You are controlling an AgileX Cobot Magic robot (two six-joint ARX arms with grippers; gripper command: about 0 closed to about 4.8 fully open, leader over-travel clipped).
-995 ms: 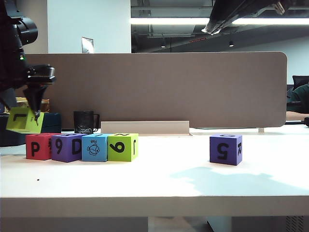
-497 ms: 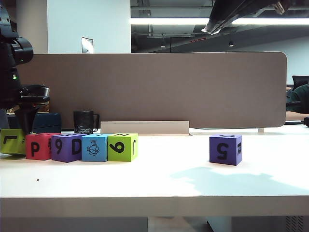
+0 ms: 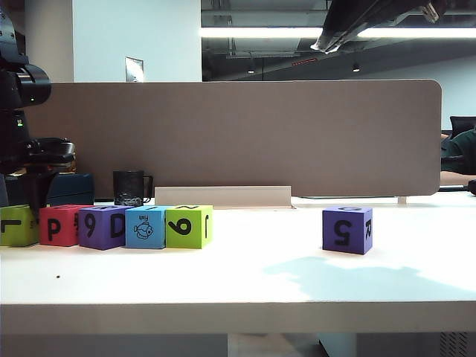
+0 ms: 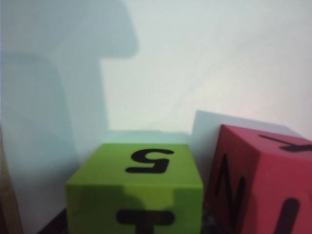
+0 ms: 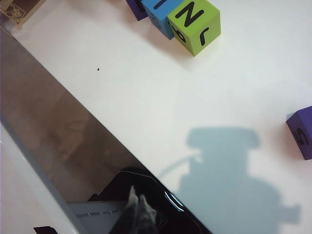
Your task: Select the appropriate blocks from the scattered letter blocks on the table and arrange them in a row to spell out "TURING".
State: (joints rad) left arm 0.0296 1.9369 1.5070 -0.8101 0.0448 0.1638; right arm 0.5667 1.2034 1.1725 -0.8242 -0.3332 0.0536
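on the white tabletop (image 3: 245, 282) five letter blocks stand in a row at the left of the exterior view, touching side by side: a lime green block (image 3: 16, 225) at the far left edge showing an l-like mark, a red block (image 3: 58, 225) with a p, a purple block (image 3: 103, 227) showing 9 and d, a blue block (image 3: 146, 227) with a fish drawing, and a second lime green block (image 3: 189, 226) showing 9. a second purple block (image 3: 347, 230) with a 5 stands alone, well apart to the right. the left gripper (image 3: 37, 195) is down at the far-left green block; whether its fingers are released or grasping that block cannot be told, since the left wrist view shows only the green block's top with a 5 and the red block just beside it, both resting on the tabletop. the right gripper (image 5: 139, 207) sits off to the side, over the tabletop's edge, with its fingers clenched together on nothing. a black mug (image 3: 129, 187) stands behind the row, in front of the grey-brown divider panel (image 3: 245, 134).
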